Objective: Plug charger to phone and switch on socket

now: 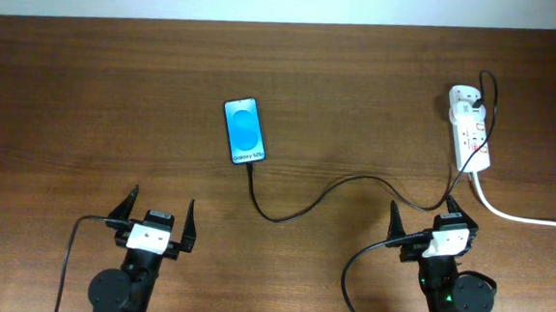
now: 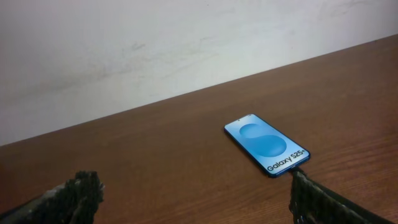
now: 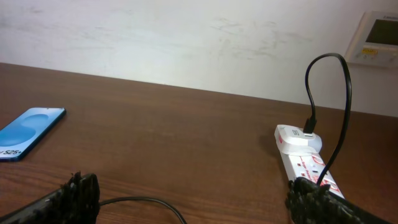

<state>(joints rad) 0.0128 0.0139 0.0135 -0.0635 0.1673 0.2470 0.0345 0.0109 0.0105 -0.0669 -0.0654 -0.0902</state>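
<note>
The phone (image 1: pixel 244 130) lies flat on the table with its blue screen lit; it also shows in the left wrist view (image 2: pixel 267 144) and at the left edge of the right wrist view (image 3: pixel 26 132). The thin black charger cable (image 1: pixel 314 199) runs from the phone's near end across the table to the white socket strip (image 1: pixel 469 129), where it loops into the white plug block (image 3: pixel 298 137). The plug tip sits at the phone's bottom edge. My left gripper (image 1: pixel 152 219) is open and empty near the front edge. My right gripper (image 1: pixel 431 221) is open and empty, just in front of the socket.
The socket's thick white cord (image 1: pixel 521 215) trails off to the right edge. A white wall panel (image 3: pixel 376 38) hangs behind the table. Each arm's own thick black cable curls beside its base at the front.
</note>
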